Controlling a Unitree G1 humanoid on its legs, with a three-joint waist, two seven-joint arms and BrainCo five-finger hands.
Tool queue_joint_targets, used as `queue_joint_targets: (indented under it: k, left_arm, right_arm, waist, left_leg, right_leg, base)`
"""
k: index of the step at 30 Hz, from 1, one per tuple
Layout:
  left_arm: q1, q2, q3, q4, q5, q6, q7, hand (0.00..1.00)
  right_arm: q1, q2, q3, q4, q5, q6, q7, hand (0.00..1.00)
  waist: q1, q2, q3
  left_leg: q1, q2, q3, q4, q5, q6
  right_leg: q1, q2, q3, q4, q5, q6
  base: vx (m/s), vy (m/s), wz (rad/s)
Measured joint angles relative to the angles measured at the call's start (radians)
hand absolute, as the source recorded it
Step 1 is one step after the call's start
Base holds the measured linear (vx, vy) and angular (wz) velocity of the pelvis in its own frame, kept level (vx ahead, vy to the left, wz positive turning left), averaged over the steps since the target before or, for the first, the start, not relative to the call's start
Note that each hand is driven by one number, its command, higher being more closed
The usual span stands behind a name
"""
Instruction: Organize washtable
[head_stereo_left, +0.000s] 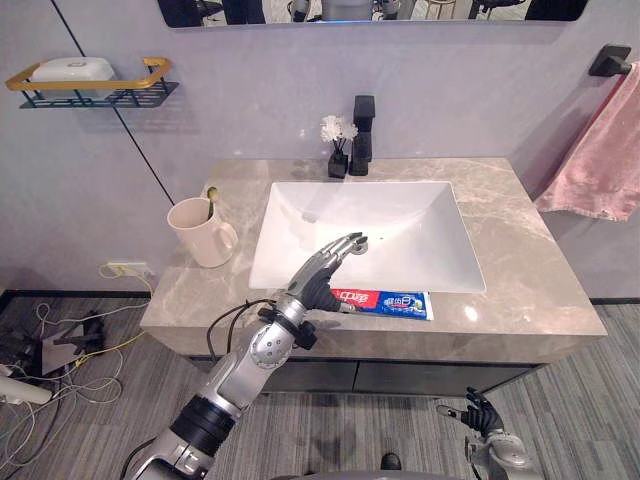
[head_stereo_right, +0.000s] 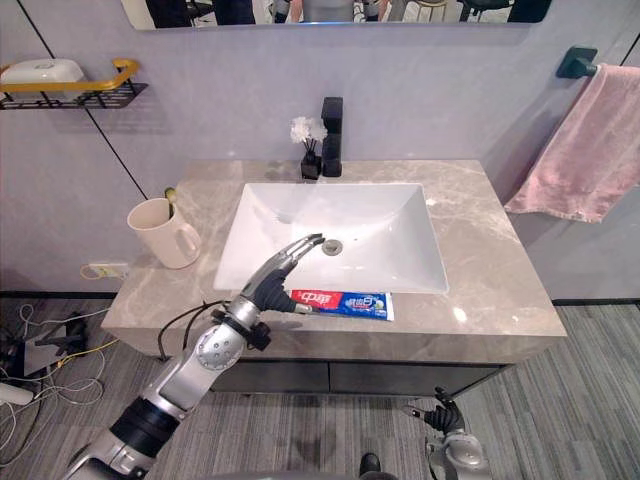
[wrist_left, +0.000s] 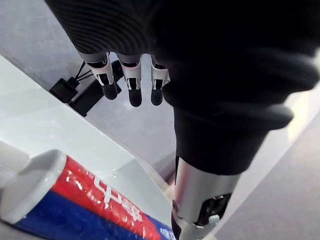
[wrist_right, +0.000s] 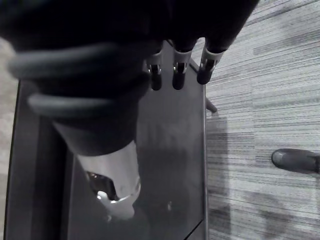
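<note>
Lying under the left hand and its straight fingers is toothpaste.

Head stereo pair: high, in front of the washtable, tilted down toward the wall. Both eyes share the whole top, sink included.
Left wrist view: very close, along the left hand, over the toothpaste at the front edge, facing the sink.
Right wrist view: along the right hand, low, below the front edge, facing the floor.

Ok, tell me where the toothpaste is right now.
The toothpaste tube lies flat on the front strip of the counter, just before the sink, mid-frame in the eye views, its cap end under the left hand.
</note>
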Motion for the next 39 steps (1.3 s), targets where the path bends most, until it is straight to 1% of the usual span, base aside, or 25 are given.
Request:
queue_joint_targets:
  k: [5,9,14,18,19,27,32,34,35,39]
  left_arm:
    - [-0.038,0.010,-0.027,0.038,0.029,0.017,0.000,0.00]
    - [-0.052,0.011,-0.026,0.040,0.056,0.020,0.002,0.00]
    - [-0.071,0.011,-0.017,0.096,0.085,0.023,0.003,0.00]
    - [-0.071,0.028,-0.014,0.115,0.098,0.029,0.002,0.00]
    - [-0.071,0.030,-0.014,0.115,0.098,0.027,0.001,1.00]
    - [-0.069,0.034,-0.015,0.124,0.098,0.014,-0.016,1.00]
    - [-0.069,0.028,0.009,0.105,0.092,0.019,-0.003,1.00]
    - [-0.070,0.028,0.023,0.110,0.092,0.021,0.008,1.00]
    - [-0.069,0.029,0.033,0.110,0.092,0.022,0.009,1.00]
    - [-0.064,0.029,0.040,0.100,0.082,0.021,0.015,1.00]
  right_arm:
    - [-0.007,0.000,0.000,0.000,0.001,0.000,0.000,0.00]
    - [-0.026,-0.001,0.000,0.000,0.010,0.000,0.001,0.00]
    - [-0.031,-0.001,0.000,0.000,0.021,-0.007,0.001,0.00]
    - [-0.032,-0.003,0.000,0.000,0.021,-0.007,0.001,0.00]
    - [-0.031,-0.005,0.000,0.000,0.021,-0.007,0.001,0.00]
    - [-0.032,-0.020,0.000,0.000,0.022,-0.007,0.001,0.00]
    - [-0.033,-0.020,-0.001,0.001,0.022,-0.007,0.001,0.00]
    - [-0.041,-0.020,0.000,0.002,0.029,-0.007,0.001,0.00]
    - [-0.048,-0.020,-0.003,0.002,0.034,-0.007,0.000,0.00]
    - [-0.047,-0.021,-0.027,0.003,0.070,-0.007,-0.005,0.00]
  waist:
    - [-0.007,0.005,0.013]
    - [-0.014,0.004,0.029]
    - [-0.017,0.005,0.031]
    - [-0.028,0.007,0.043]
    - [-0.029,0.008,0.050]
    - [-0.030,0.010,0.056]
    - [-0.035,0.017,0.059]
    - [-0.044,0.019,0.061]
    - [-0.057,0.020,0.062]
    - [-0.056,0.027,0.067]
  left_leg:
    - [0.000,0.000,-0.001,-0.004,0.000,0.000]
    - [0.000,-0.001,-0.004,-0.004,0.001,0.001]
    - [0.000,-0.004,-0.004,-0.004,0.001,0.002]
    - [0.001,-0.004,-0.004,-0.004,0.001,0.002]
    - [0.001,-0.004,-0.004,-0.004,0.001,0.001]
    - [0.002,-0.003,-0.003,-0.006,0.002,0.001]
    - [0.003,0.000,-0.002,-0.007,0.002,0.000]
    - [0.003,0.001,-0.002,-0.007,0.002,0.000]
    - [0.003,0.002,-0.001,-0.008,0.002,0.000]
    - [0.013,0.004,0.014,-0.019,0.002,0.000]
  right_leg:
    - [-0.002,0.000,-0.005,0.000,0.000,0.000]
    - [0.000,-0.001,-0.011,0.000,0.002,0.003]
    - [0.000,-0.003,-0.012,-0.001,0.003,0.004]
    - [0.001,-0.003,-0.012,-0.001,0.003,0.004]
    - [0.001,-0.003,-0.012,-0.001,0.003,0.005]
    - [0.001,-0.002,-0.011,-0.001,0.003,0.005]
    - [0.001,-0.001,-0.010,-0.001,0.003,0.005]
    - [0.001,0.000,-0.009,-0.001,0.003,0.005]
    - [0.001,0.000,-0.009,-0.001,0.003,0.005]
    - [-0.001,0.002,0.006,-0.001,0.003,0.005]
  base:
    - [0.00,0.000,0.00]
    - [0.00,0.000,0.00]
    - [-0.03,0.002,0.00]
    - [-0.02,-0.001,0.00]
    - [0.00,0.000,0.00]
    - [0.00,0.000,0.00]
    - [0.00,0.000,0.00]
    - [0.00,0.000,0.00]
    - [0.00,0.000,-0.05]
    - [0.00,0.001,-0.10]
